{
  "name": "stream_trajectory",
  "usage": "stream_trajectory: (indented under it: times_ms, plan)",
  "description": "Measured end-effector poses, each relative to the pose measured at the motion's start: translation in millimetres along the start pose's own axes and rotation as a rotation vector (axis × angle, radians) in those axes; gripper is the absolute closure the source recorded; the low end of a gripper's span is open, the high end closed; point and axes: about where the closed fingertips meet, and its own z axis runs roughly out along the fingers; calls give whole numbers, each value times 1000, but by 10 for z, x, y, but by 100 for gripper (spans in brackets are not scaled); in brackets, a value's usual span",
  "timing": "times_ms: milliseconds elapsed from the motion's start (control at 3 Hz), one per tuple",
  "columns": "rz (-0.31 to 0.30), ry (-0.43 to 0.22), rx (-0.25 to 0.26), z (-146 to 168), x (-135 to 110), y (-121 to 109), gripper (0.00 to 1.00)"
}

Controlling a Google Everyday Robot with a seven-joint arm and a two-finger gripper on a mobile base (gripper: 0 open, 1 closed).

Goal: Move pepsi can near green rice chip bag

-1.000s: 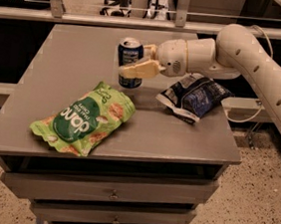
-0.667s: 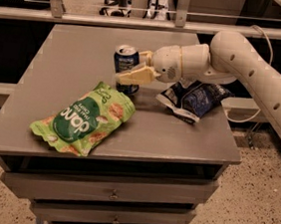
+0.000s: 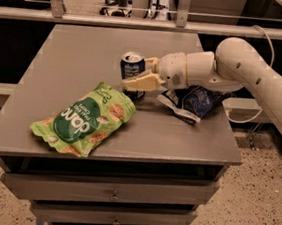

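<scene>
Since we want the can (image 3: 131,67) by the bag (image 3: 85,121), our gripper (image 3: 137,75) has its jaws letting go of it at the bag's one o'clock.

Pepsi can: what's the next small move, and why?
Probably finish opening the claw and back away. The pepsi can stands upright between the claw's open fingers, right beside the upper corner of the green rice chip bag, so it looks near enough.

The arm (image 3: 255,76) is shown as a smooth cream-white tube, marked with small dark dots. A rounded white wrist housing (image 3: 195,70) is joined to the gripper (image 3: 137,74), located above the desk (image 3: 76,62) centre, toward its far edge; its fingers (image 3: 143,82) are coloured pale yellow.
</scene>
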Motion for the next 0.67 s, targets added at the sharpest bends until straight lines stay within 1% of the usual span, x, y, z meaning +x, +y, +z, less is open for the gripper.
stream_trajectory:
  times_ms: [667]
  plan:
    - [17, 28, 5, -218, 113, -69, 15]
